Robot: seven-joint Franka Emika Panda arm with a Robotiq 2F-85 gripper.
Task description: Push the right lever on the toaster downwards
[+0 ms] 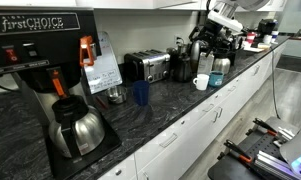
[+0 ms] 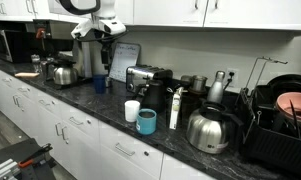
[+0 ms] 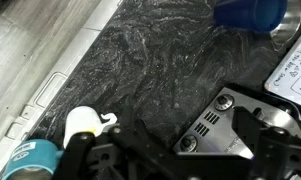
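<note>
The toaster (image 1: 147, 67) is a low steel box with black trim, standing against the wall on the dark counter. It shows in both exterior views (image 2: 143, 77). In the wrist view its steel end with two screws and vent slots (image 3: 222, 125) lies below, between my fingers. My gripper (image 3: 175, 160) is open and empty. It hangs high above the counter, off to one side of the toaster and apart from it (image 1: 205, 40) (image 2: 108, 38). The levers cannot be made out.
A white mug (image 3: 85, 122) (image 2: 132, 110) and a teal cup (image 3: 35, 160) (image 2: 147, 121) stand near the counter's front edge. A blue cup (image 3: 250, 12) (image 1: 140, 93), a small whiteboard (image 1: 103, 68), a steel carafe (image 2: 210, 128) and a black coffee brewer (image 1: 40, 60) crowd the counter.
</note>
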